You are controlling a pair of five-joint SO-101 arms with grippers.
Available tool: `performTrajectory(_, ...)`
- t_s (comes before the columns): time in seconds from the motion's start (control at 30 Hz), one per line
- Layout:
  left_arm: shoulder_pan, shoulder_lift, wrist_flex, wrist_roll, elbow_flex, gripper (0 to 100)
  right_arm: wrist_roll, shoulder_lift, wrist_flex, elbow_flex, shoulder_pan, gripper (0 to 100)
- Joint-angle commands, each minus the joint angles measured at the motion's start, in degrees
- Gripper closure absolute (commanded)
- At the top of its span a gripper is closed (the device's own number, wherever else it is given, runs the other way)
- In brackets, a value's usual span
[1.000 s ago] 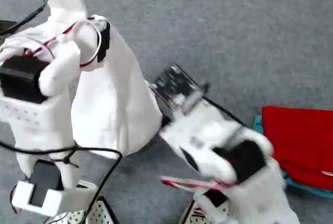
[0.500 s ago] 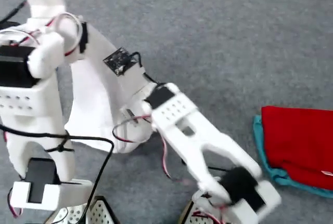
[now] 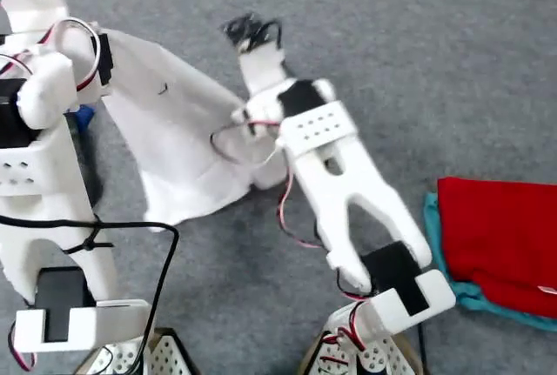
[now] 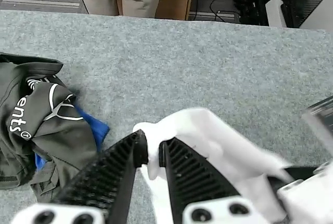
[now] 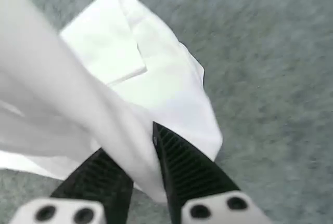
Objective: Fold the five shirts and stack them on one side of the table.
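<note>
Toward the far left corner of the grey tabletop (image 3: 435, 70), a white shirt (image 3: 174, 149) is stretched out between the two arms, part of it lifted and part trailing on the surface. The left hand (image 4: 151, 150) is nearly closed, its two ribbed black fingers (image 4: 112, 169) pinching a bunched edge of the white cloth between them, with only a thin gap filled by fabric. That pinched edge is held up off the tabletop. The right hand (image 5: 130, 143) is likewise narrowed onto the same shirt: a taut band of white cloth runs between its fingers (image 5: 179, 159), and below it the rest of the garment lies in a loose fold on the grey surface.

Beside the left arm, near the left edge, a dark shirt (image 4: 36, 125) with white print lies crumpled, touching a blue shirt (image 4: 91, 128) that pokes out from under it. At the right edge, well apart from the white shirt, a folded red shirt (image 3: 505, 236) rests on top of a teal shirt (image 3: 444, 281), whose rim shows along the near side of the stack.
</note>
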Motion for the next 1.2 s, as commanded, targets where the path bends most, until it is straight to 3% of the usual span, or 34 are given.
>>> performTrajectory(0.0,-0.1,-4.7,-0.8,-0.1,-0.6,98,3.2,0.0,7.6,-14.2,4.1,99.4)
performTrajectory(0.27,0.2,-15.9,-0.8,-0.2,-0.1,98,9.8,0.3,34.7,-50.1,10.9,99.4)
performTrajectory(0.4,0.2,-23.0,1.1,-0.2,-0.1,98,10.4,-2.9,37.3,-57.2,13.8,99.4)
performTrajectory(0.93,-0.4,-56.8,1.3,-11.9,19.6,98,12.0,-45.8,37.2,-28.8,9.6,99.4)
performTrajectory(1.17,-0.1,-58.8,0.0,-15.6,30.1,98,11.6,-41.8,33.2,-19.1,6.5,99.4)
